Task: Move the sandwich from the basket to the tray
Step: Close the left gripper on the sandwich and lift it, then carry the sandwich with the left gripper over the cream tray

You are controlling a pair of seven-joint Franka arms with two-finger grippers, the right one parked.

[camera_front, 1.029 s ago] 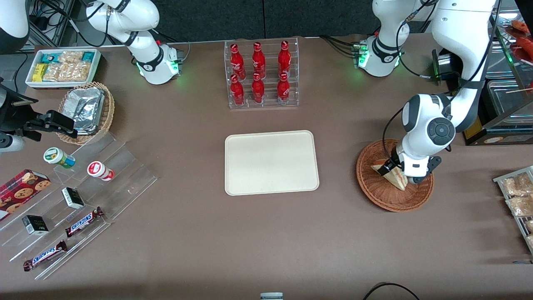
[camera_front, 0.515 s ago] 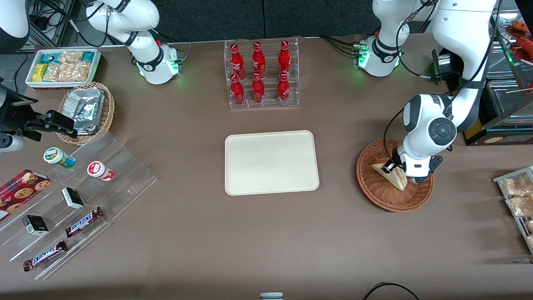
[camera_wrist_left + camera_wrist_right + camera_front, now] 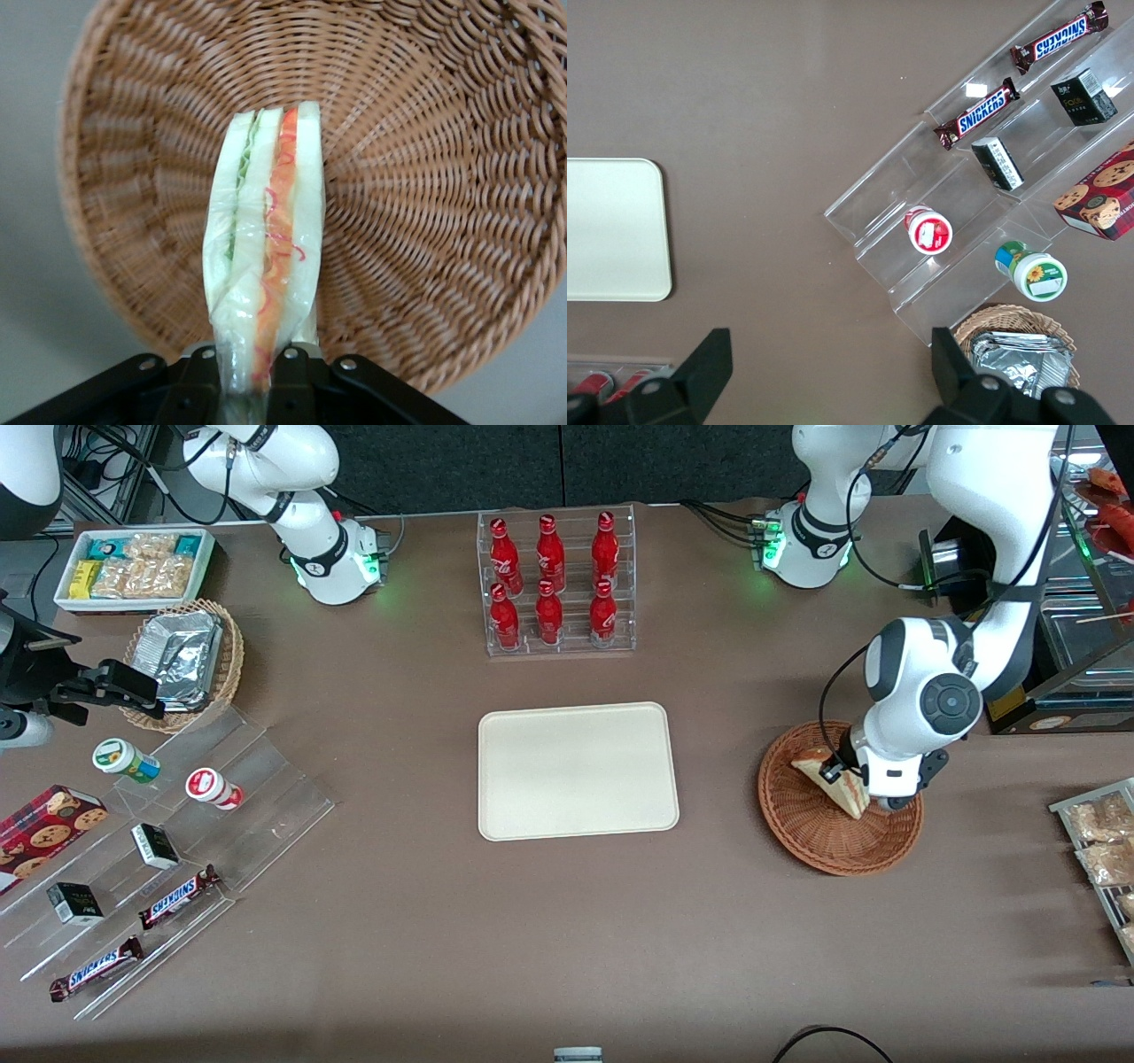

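Note:
The sandwich (image 3: 833,784) is a plastic-wrapped wedge of white bread with orange-red filling. My left gripper (image 3: 840,777) is closing on it as it rests in the reddish-brown wicker basket (image 3: 819,828). In the left wrist view the sandwich (image 3: 266,266) is between the two black fingers (image 3: 297,376), with the basket (image 3: 425,221) below it. The cream tray (image 3: 578,770) lies on the table toward the parked arm's end from the basket, with nothing on it. It also shows in the right wrist view (image 3: 611,230).
A clear rack of red bottles (image 3: 554,584) stands farther from the front camera than the tray. A rack of snack bags (image 3: 1099,841) lies at the working arm's end. A tan basket with foil packs (image 3: 182,660) and a stepped clear display (image 3: 159,841) lie at the parked arm's end.
My left gripper has begun closing on the sandwich, with the wedge still resting in the basket. The basket and tray have not moved.

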